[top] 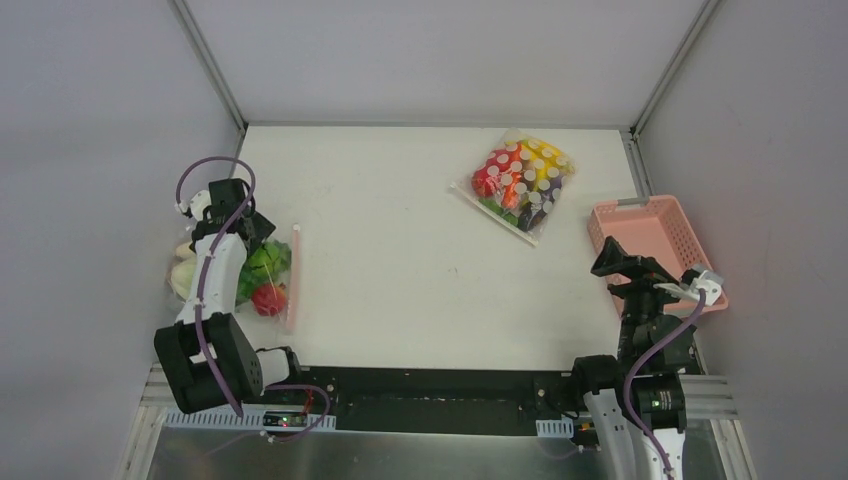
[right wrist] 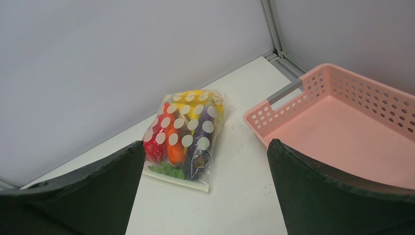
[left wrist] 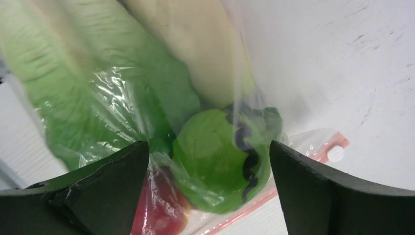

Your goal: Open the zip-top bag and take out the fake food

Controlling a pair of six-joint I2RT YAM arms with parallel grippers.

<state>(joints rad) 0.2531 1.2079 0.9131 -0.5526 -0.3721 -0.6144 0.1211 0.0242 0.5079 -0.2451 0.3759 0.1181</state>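
Left gripper [left wrist: 208, 159]: released, jaws spread wide, nothing clamped. It hangs right over the zip-top bag [top: 270, 283], pointing down at it. In the wrist view its fingers [left wrist: 105, 183] sit either side of the green round fruit [left wrist: 208, 164]. I can't tell whether the tips touch the plastic because the view is too close and blurry.

Zip-top bag: lies flat on the table [top: 400, 270] at its left edge, partly under the left arm. The pink zip strip [top: 295, 275] runs along the side of the bag facing the table middle. Whether the strip is sealed isn't readable.

Fake food, all under the bag's film:
- green round fruit, with dark squiggle marking, directly below the gripper
- red apple [left wrist: 164, 213], touching the green fruit on the near side of the bag
- long white radish [left wrist: 205, 54], toward the far side of the bag
- lettuce [left wrist: 88, 83], beside the radish

Right gripper [right wrist: 205, 147]: also released, jaws wide, holding nothing. It is raised well apart from the zip-top bag, on the opposite side of the table.

White-dotted bag [top: 522, 182]: holds red, orange, yellow and purple items, well apart from the zip-top bag, far-right of it.

Pink basket [top: 650, 235]: farther right again from the zip-top bag, at the table's right edge, just beside the right gripper.
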